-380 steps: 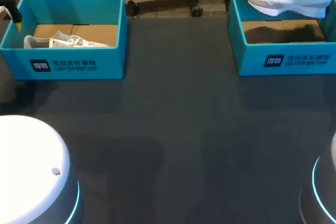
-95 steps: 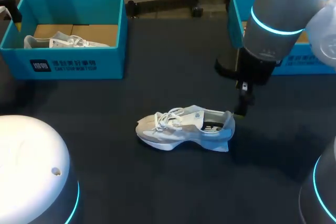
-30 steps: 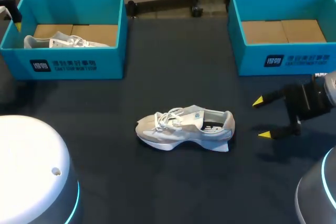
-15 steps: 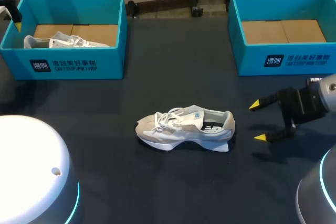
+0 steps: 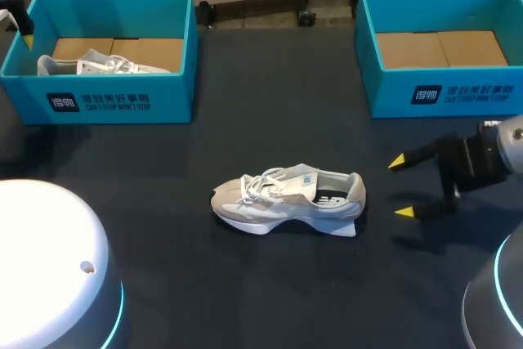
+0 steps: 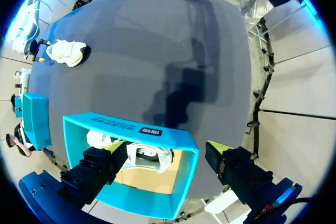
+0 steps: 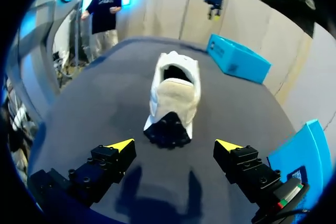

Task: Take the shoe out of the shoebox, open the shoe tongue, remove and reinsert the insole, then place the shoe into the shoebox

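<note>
On the dark matte table (image 5: 270,284), the shoe (image 5: 286,200), a white-and-beige mesh lace-up trainer on a thick foam sole, lies upright near the middle, toe to 9 o'clock and heel to 3 o'clock. Just off the heel at 3 o'clock hangs the right gripper (image 5: 401,187), its yellow-tipped fingers spread wide and holding nothing. The shoe looks light, with a soft upper that would crumple and loose laces. The firmer heel collar or the sole's flanks seem the safest hold, and the tongue's top edge the place to pinch. Both boxes sit well apart from it. At 2 o'clock is the right shoebox (image 5: 445,91), teal cardboard with a brown floor. At 10 o'clock is the matching left shoebox (image 5: 98,102), holding a second shoe (image 5: 90,64), with the left gripper (image 6: 167,148) wide open above its rim.
</note>
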Robot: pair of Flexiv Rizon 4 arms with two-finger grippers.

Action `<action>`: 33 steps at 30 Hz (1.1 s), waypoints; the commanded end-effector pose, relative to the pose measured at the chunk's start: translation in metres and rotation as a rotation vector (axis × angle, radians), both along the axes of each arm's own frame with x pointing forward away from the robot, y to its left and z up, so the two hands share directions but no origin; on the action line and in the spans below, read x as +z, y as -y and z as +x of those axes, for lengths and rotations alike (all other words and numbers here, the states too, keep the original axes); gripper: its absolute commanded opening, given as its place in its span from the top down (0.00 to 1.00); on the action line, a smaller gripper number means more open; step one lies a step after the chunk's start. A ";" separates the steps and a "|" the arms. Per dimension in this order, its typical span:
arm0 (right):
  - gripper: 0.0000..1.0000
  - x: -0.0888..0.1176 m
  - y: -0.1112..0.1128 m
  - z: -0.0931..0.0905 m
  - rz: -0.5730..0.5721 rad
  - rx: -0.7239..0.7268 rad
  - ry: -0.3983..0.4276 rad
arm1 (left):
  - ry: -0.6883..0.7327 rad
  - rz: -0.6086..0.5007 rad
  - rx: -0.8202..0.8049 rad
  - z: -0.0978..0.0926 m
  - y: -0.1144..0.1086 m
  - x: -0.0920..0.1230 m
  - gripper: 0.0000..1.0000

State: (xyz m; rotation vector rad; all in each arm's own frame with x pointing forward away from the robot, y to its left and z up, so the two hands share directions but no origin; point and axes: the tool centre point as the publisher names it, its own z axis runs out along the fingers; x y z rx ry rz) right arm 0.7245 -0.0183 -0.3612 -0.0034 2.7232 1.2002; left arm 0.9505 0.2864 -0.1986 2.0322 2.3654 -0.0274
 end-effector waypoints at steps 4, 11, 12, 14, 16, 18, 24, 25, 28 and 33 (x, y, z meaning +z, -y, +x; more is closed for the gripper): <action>0.00 -0.012 -0.007 -0.002 0.019 -0.065 0.001 | 0.004 0.002 0.000 -0.002 0.000 0.000 0.00; 0.00 -0.026 -0.012 -0.005 0.032 -0.104 -0.020 | 0.004 0.002 0.000 -0.002 0.000 0.000 0.00; 0.00 -0.028 -0.012 -0.007 0.037 -0.122 -0.029 | 0.004 0.002 0.000 -0.002 0.000 0.000 0.00; 0.00 -0.030 -0.013 -0.007 0.038 -0.123 -0.029 | 0.004 0.002 0.000 -0.002 0.000 0.000 0.00; 0.00 -0.031 -0.013 -0.007 0.039 -0.127 -0.030 | 0.004 0.002 0.000 -0.002 0.000 0.000 0.00; 0.00 -0.034 -0.013 -0.005 0.037 -0.140 -0.039 | 0.004 0.002 0.000 -0.002 0.000 0.000 0.00; 0.00 -0.034 -0.022 -0.003 0.048 -0.189 -0.086 | 0.004 0.002 0.000 -0.002 0.000 0.000 0.00; 0.00 -0.034 -0.024 -0.003 0.049 -0.197 -0.087 | 0.004 0.002 0.000 -0.002 0.000 0.000 0.00; 0.00 -0.032 -0.032 -0.001 0.050 -0.220 -0.085 | 0.004 0.002 0.000 -0.002 0.000 0.000 0.00; 0.00 -0.031 -0.042 0.001 0.054 -0.231 -0.063 | 0.004 0.002 0.000 -0.002 0.000 0.000 0.00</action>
